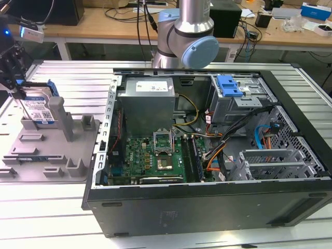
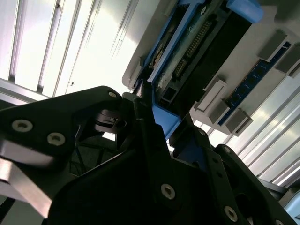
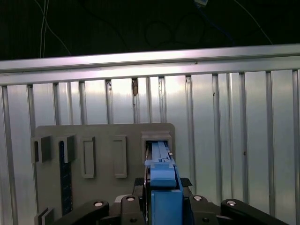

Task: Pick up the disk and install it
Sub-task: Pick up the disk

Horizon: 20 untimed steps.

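- The disk [image 1: 42, 107] is seen at the exterior view's left, standing on edge in a slot of a grey holder block [image 1: 57, 150] that lies on the ribbed metal tabletop [image 1: 67, 78].
- A white-and-blue label is carried on its broad face, which is turned towards the exterior camera; no writing on it can be read.
- A blue carrier frame is fitted round its edges.
- Its flat faces are held upright, with the lower edge down in the slot and the upper edge towards the end effector [image 1: 21, 96]; whether its long axis is upright or level cannot be told.
- In the second wrist view a row of connector pins is shown on a dark side of the disk [image 2: 197, 42].
- In the first wrist view the disk [image 3: 159, 159] is seen edge-on, running from the slot of the holder block [image 3: 103, 131] to between the black fingers.
- The end effector [image 2: 164, 112] is closed narrowly on the disk's blue frame, one finger on each side.
- An open computer case [image 1: 207, 207] is laid on its side just beside the holder block.
- Inside it a grey power supply [image 1: 148, 101], a green board [image 1: 155, 155] and a blue latch [image 1: 228, 85] are exposed.
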Tool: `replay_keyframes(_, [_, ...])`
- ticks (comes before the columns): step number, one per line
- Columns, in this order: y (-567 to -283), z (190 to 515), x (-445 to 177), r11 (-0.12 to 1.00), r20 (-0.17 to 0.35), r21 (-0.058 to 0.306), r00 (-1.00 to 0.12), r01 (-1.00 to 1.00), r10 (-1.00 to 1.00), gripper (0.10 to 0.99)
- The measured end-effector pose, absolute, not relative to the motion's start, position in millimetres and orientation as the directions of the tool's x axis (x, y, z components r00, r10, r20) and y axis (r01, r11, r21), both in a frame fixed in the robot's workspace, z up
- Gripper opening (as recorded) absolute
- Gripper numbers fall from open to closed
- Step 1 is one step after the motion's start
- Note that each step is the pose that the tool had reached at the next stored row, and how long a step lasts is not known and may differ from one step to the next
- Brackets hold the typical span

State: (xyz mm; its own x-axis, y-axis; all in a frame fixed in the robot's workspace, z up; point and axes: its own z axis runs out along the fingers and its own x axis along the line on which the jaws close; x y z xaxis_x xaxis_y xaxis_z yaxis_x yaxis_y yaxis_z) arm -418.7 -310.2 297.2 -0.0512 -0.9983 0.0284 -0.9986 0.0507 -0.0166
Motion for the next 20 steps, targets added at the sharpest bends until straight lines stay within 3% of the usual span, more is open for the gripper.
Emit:
replay_keyframes(1, [-310,297,-419,0.051,0.029,-0.017,-0.051,-0.999,-0.998,0.365])
replay_keyframes(15, [-310,297,-419,0.051,0.024,-0.017,-0.051,-0.999,-0.998,0.365])
replay_keyframes(20, [-311,311,-419,0.051,0.018,-0.016,-0.051,-0.999,-0.999,0.365])
